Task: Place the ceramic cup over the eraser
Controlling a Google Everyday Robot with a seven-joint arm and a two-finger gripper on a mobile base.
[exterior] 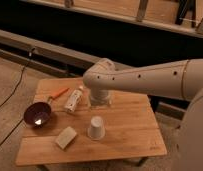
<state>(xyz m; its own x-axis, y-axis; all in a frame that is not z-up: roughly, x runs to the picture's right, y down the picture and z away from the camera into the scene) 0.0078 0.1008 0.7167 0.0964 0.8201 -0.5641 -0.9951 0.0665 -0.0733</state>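
Now cup upside down on bench, front-centre, eraser not visible. Claw above/behind cup, apart; state can't tell. Cup prob. light, rigid, slick, chippable — grip sidewall mid-height, gently.

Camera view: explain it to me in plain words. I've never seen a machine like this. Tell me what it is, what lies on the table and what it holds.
The big white tube is a robot arm reaching in from the right. Its gripper, the grasping end, hangs above the back middle of the wooden table and holds nothing. There is one picture, looking down from above the table's front. In front of the gripper stands the ceramic cup, upside down. No eraser shows; it may lie under the cup. To the left are a pale block, a dark bowl, a white bottle lying down and an orange-handled tool.
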